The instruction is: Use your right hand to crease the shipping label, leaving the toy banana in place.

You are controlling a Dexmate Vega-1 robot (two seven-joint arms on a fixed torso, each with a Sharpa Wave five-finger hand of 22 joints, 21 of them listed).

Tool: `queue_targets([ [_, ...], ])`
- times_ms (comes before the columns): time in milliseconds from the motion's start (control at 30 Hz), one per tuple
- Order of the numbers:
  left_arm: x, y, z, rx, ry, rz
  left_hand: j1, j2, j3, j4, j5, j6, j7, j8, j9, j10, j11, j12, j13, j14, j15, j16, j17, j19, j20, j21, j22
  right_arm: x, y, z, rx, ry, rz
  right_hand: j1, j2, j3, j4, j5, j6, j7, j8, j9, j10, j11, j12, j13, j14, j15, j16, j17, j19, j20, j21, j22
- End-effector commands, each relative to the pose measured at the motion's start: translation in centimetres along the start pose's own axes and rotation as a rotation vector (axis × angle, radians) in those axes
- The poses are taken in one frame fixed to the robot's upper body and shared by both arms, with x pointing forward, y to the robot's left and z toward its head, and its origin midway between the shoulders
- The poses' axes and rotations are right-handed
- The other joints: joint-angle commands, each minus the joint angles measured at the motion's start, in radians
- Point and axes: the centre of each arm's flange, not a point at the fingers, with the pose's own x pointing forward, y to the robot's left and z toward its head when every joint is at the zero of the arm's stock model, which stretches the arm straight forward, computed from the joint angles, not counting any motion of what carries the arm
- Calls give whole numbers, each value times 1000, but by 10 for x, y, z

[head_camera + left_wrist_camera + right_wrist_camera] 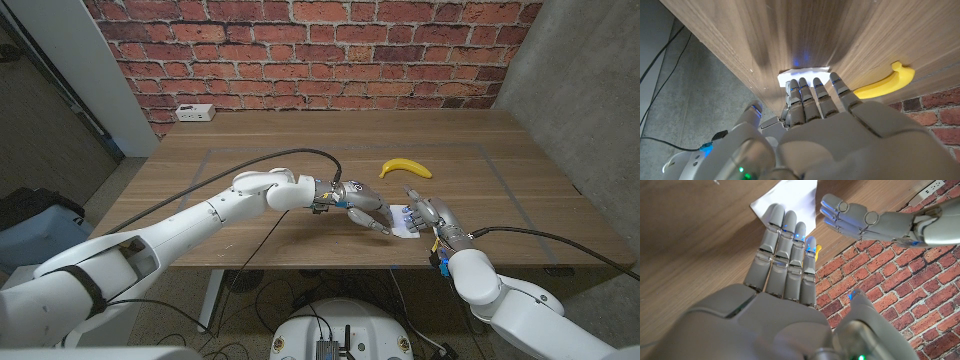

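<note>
A small white shipping label (402, 222) lies near the table's front edge, between my two hands. My right hand (432, 220) reaches over its right side with fingers straight and together; in the right wrist view its fingertips (785, 222) overlap the label (792, 194). My left hand (365, 212) comes in from the left, fingers extended, tips at the label's left edge; it holds nothing. The left wrist view shows the left hand (820, 107) pointing at the label (805, 75). The yellow toy banana (405, 167) lies farther back on the table, apart from both hands.
A white power strip (195, 113) sits at the back left of the wooden table (250, 150), in front of the brick wall. Faint tape lines mark a rectangle on the tabletop. The table's front edge runs close under both hands.
</note>
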Motion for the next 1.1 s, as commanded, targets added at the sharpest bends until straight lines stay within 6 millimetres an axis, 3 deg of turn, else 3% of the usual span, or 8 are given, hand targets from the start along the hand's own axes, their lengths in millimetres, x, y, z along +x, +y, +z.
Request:
queue_targets([
  [33,8,-6,3,7,-6,-77,-9,1,0,-8,7,-25,-4,0,3,-19,0,-7,2,-27,-36,-4,0,-20,1,-10,-1,0,-3,-1,2,-4,-6,-6,-3,-2,2,5,12,8,-3,1,9,2,-1,2,9,3,-1,2,8,-2,5,2],
  [433,16,-13,3,0,4,-146,-32,4,-9,-2,8,-135,-5,-3,4,-130,14,-22,2,-119,-14,-1,3,-77,26,-38,0,-2,-4,-1,4,4,-11,-7,-4,-3,3,7,18,7,-4,4,14,2,-5,2,15,2,1,2,10,-3,4,2],
  [800,24,-20,4,-2,11,-224,-52,2,-20,7,9,-214,2,-3,4,-202,6,-23,2,-184,-5,-3,4,-111,35,-53,1,-2,-3,-2,4,11,-10,-9,-5,-5,4,9,24,8,-6,6,23,2,-8,2,18,-3,2,4,11,-4,2,2],
  [1000,19,-16,5,0,-2,-141,-55,2,-21,8,10,-216,0,0,4,-204,4,-20,2,-180,-3,1,4,-114,36,-54,1,0,-3,-2,1,13,-5,-9,-5,-5,4,9,26,8,-6,7,26,2,-10,2,19,0,2,5,12,-4,2,2],
  [1100,10,-12,6,7,4,4,-57,13,-20,11,12,-147,-32,29,6,-179,29,0,3,-141,33,17,4,-107,34,-52,2,2,-3,-2,-1,12,-1,-9,-6,-5,4,10,27,8,-7,7,27,2,-11,3,19,1,2,5,13,-4,2,2],
])
